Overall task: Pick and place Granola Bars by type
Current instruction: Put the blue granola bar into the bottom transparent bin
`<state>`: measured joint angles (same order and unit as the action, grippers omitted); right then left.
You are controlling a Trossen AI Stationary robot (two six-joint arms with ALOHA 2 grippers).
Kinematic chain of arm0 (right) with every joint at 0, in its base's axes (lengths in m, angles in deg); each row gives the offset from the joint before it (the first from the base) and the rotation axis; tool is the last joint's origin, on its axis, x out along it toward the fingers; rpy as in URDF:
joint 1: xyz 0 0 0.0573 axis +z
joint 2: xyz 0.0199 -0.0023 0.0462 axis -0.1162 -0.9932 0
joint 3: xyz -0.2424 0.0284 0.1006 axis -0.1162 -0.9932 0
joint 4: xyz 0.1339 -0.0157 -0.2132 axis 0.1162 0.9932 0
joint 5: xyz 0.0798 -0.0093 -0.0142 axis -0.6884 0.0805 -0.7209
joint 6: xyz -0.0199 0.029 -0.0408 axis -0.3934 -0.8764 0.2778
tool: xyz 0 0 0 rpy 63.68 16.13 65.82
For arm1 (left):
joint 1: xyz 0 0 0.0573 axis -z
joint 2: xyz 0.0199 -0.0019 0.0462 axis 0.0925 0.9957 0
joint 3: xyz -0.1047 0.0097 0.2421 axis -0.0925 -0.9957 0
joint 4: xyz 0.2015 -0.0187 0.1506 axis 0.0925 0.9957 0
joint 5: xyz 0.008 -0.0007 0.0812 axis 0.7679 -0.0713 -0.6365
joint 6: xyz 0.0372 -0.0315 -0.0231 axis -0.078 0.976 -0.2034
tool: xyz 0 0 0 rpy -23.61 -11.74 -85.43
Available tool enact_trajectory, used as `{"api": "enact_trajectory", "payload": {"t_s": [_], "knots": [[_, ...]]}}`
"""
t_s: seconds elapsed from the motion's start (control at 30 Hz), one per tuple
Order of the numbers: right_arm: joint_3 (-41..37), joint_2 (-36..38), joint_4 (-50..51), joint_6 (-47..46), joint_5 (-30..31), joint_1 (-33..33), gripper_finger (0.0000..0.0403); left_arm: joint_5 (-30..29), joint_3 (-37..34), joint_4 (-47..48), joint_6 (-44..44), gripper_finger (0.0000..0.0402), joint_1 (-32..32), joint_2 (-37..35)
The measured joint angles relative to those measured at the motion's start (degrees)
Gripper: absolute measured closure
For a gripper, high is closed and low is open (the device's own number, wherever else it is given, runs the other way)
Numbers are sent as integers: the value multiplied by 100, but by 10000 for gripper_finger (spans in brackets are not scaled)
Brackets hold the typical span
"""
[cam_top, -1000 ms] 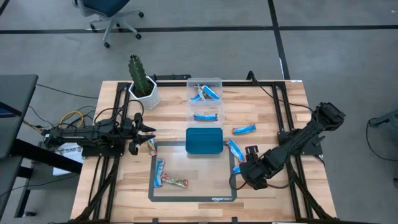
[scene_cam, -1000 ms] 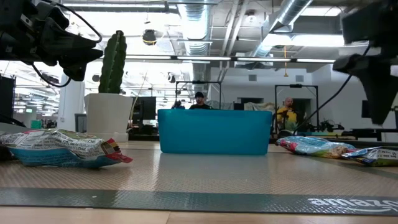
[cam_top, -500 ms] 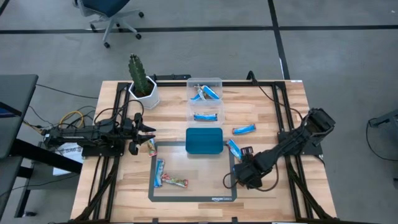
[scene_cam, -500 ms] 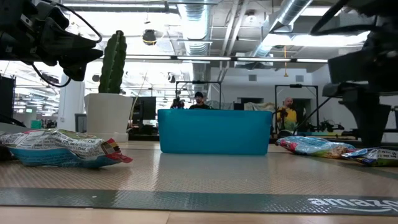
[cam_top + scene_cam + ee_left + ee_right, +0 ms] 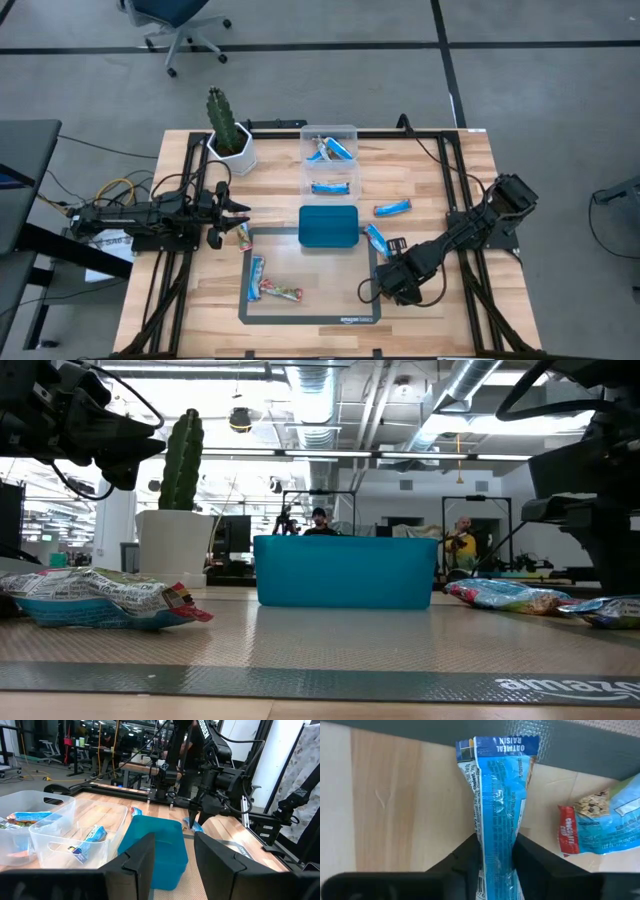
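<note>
Several wrapped granola bars lie flat on the table: blue ones (image 5: 392,208) (image 5: 377,240) right of the teal tray (image 5: 328,226), a multicoloured one (image 5: 282,292) and a blue one (image 5: 255,275) on the grey mat (image 5: 310,318). More lie in the clear box (image 5: 330,160). My right gripper (image 5: 384,280) is low at the mat's right edge, shut on a blue bar (image 5: 497,790). My left gripper (image 5: 236,214) hovers open at the table's left, beside another bar (image 5: 243,236). My right gripper pinches the blue bar's two long edges (image 5: 496,832) between its two fingers, at the end nearer the wrist. The fingers come from above and lie along the bar. The bar lies flat on the wood, its far end (image 5: 498,745) on the mat's edge.
A potted cactus (image 5: 228,130) stands at the far left. Black frame rails (image 5: 452,190) run along both table sides. Another wrapped bar (image 5: 600,820) lies close beside the held one. People stand in the room beyond the table.
My right gripper has gone toward the table's left edge and down, onto the blue bar at the mat's right edge. The bar has stayed where it was.
</note>
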<state>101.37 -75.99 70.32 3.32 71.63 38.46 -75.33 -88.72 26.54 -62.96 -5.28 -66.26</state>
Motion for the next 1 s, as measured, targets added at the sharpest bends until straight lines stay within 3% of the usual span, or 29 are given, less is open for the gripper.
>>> {"api": "enact_trajectory", "payload": {"t_s": [0.3, 0.67, 1.0], "knots": [[-33, 165, -128, -10, 172, 5, 331, 0, 1, 0, 1, 272, 0, -1], [96, 1339, -888, -295, 398, -286, 332, 0, 2, 0, 1, 272, -2, -1], [596, 1797, -2136, 649, 884, -1065, 332, 0, 0, 0, 0, 272, -2, 0]]}}
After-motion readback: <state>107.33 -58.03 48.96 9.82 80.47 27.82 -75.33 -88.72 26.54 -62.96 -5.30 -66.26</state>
